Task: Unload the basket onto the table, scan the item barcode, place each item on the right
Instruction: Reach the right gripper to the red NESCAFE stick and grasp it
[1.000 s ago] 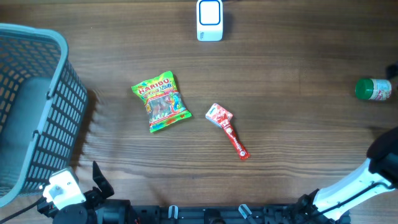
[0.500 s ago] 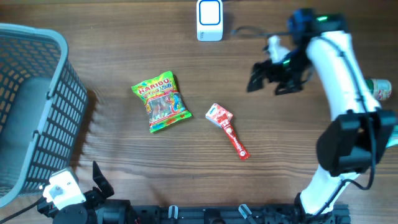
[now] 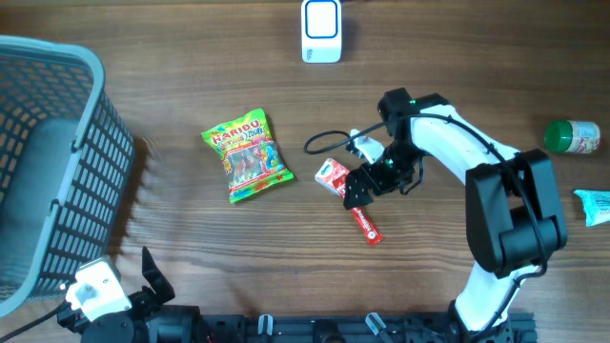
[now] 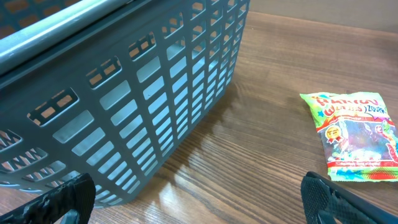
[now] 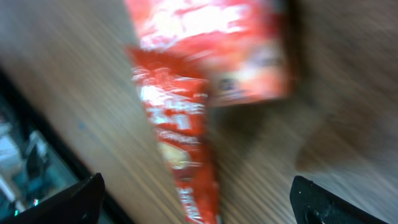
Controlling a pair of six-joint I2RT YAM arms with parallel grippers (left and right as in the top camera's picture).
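Observation:
A long red sweet packet [image 3: 365, 221] lies partly over a separate red-and-white one on the wooden table just right of centre. My right gripper [image 3: 356, 188] is down over its upper half, open. In the right wrist view the packet [image 5: 186, 112] is blurred and runs down between the two dark fingertips [image 5: 68, 202], which stand wide on either side of it without touching. The white barcode scanner [image 3: 321, 30] stands at the table's far edge. My left gripper [image 4: 199, 202] is open and empty at the near left, well above the table.
A grey mesh basket [image 3: 57, 162] fills the left side and stands close ahead of the left gripper [image 4: 124, 93]. A Haribo bag [image 3: 248, 157] lies left of centre. A green-capped bottle [image 3: 572, 136] and a teal packet [image 3: 593, 206] are at the right edge.
The right arm came in from the right edge, swung past the scanner and dropped over the red packet. Left arm and the items have not moved.

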